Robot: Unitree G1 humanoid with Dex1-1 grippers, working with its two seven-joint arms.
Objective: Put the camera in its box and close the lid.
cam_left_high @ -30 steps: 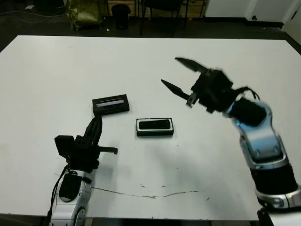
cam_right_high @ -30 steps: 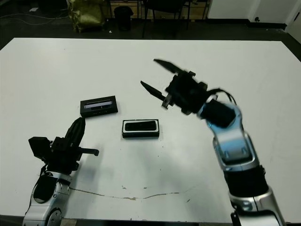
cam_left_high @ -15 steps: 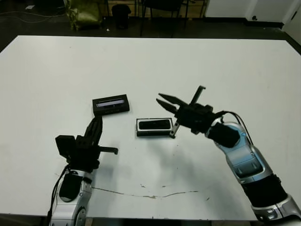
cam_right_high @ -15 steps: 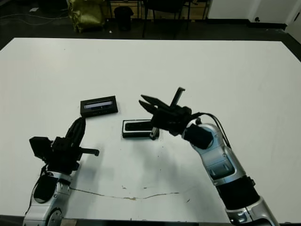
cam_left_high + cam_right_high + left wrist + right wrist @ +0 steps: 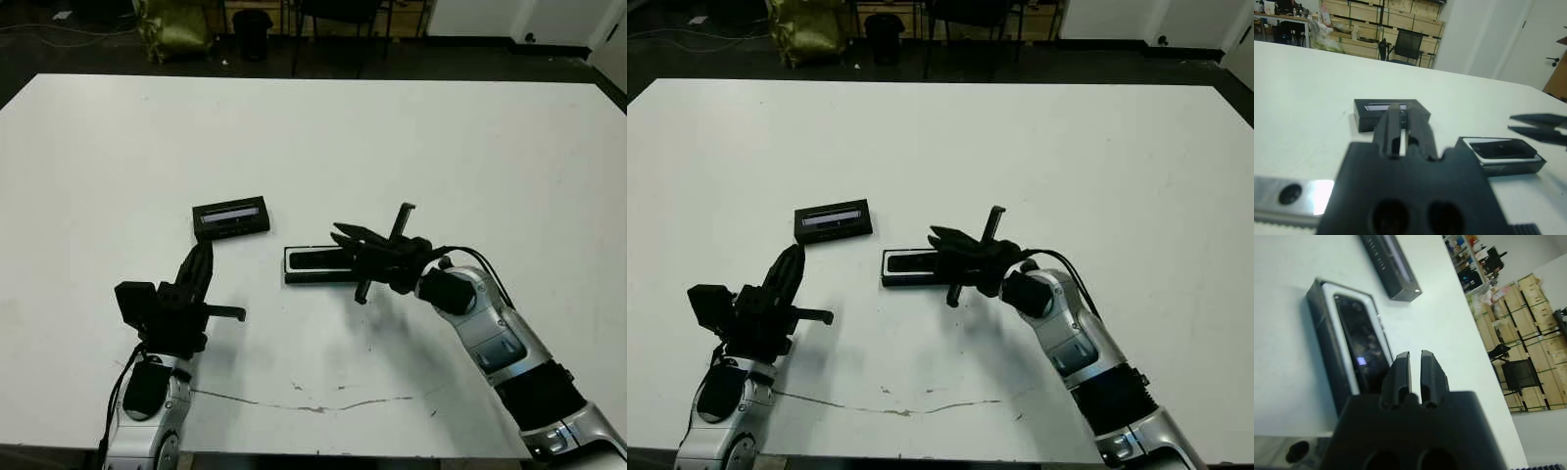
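surface: white tabletop (image 5: 411,137), thin dark scratch line near the lower edge of the head views.
box: small shallow black rectangular tray with white lining (image 5: 302,264), just below centre of frame, long side running left-right.
camera: slim black bar-shaped device with rounded ends (image 5: 1498,148), lying flat inside the box; the left wrist view shows white lining around it.
lid: flat black rectangular cover with a long pale glossy strip (image 5: 231,217), flat on the surface, up and left of the box, apart from it, not on the box.
right pincer: (image 5: 345,245) low over the right end of the box, arm coming in from the lower right of frame. 2 black fingers (image 5: 1403,372) pressed close together, only a thin slit between them, nothing gripped. Contact with box or camera: cannot tell.
left pincer: (image 5: 202,258) lower left of frame, below the lid and left of the box, touching neither. 2 fingers (image 5: 1393,125) pressed together with a narrow slit, holding nothing, pointing toward the lid.
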